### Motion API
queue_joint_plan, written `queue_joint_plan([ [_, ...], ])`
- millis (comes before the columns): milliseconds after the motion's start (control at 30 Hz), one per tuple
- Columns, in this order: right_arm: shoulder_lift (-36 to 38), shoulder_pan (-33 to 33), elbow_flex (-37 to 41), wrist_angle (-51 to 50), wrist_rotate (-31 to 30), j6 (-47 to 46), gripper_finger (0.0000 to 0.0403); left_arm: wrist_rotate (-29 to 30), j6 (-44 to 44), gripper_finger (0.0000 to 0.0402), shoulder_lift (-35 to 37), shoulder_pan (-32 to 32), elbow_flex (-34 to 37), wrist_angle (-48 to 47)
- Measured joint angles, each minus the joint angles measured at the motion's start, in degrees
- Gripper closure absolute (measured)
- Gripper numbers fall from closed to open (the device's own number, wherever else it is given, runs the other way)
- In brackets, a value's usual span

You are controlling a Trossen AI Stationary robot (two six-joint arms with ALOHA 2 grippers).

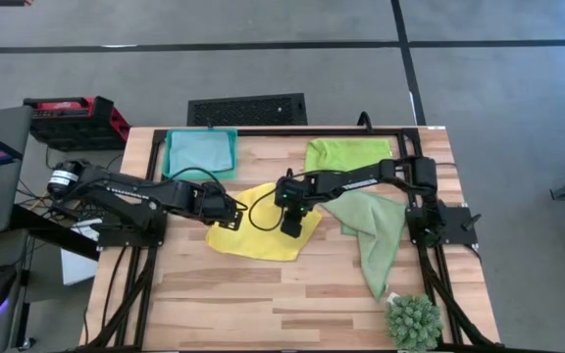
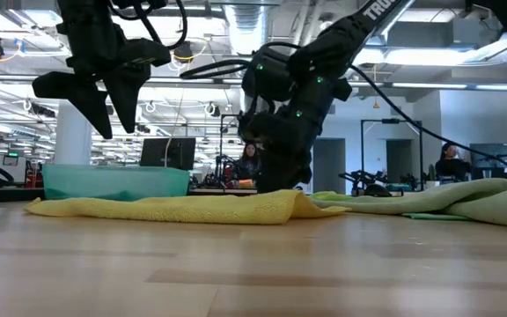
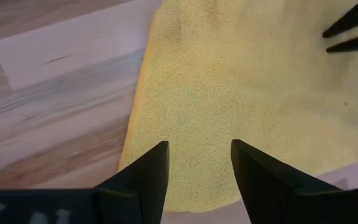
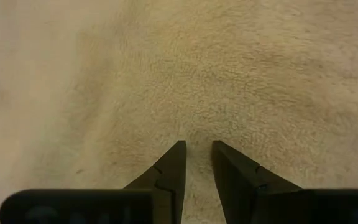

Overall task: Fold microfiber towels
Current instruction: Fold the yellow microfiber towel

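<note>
The yellow towel (image 1: pixel 260 233) lies flat mid-table. The right gripper (image 1: pixel 291 227) presses down on its right part, fingers nearly together with no cloth between them. The left gripper (image 1: pixel 231 208) hovers spread above its left edge. For a clean fold, each should pinch an edge, then lift evenly.

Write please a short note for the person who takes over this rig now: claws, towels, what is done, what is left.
Left claw: open, raised over the left edge of the yellow towel, holding nothing.
Right claw: down on the yellow towel near its right side, fingers narrowly apart; whether it pinches the cloth, I cannot tell.
Yellow towel: mid-table, spread out flat, not yet folded.
Sage towel: crumpled, right of the yellow one.
Lime towel: lies flat at the back, right of centre.
Blue towel: at the far left.
Left to do: fold the yellow towel, fold the sage towel.
</note>
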State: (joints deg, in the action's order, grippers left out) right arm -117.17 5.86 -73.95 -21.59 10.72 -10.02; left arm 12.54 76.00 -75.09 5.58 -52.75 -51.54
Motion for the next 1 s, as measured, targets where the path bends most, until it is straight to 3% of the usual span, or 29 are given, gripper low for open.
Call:
queue_joint_plan([
  [567,1.2,-9.0,0.1,-6.5,2.9,0.0,0.0301,1.3,-6.2,0.0236,0.0,-1.6,1.2,2.8],
  [867,10.3,-9.3,0.2,-14.3,-9.7,-1.6,0.0301,-0.8,-15.5,0.0236,0.0,-4.8,1.6,9.3],
  [1000,13.6,-7.9,0.2,-15.5,-10.5,-3.2,0.0301,-4.1,-15.8,0.0236,0.0,-5.0,1.6,8.4],
])
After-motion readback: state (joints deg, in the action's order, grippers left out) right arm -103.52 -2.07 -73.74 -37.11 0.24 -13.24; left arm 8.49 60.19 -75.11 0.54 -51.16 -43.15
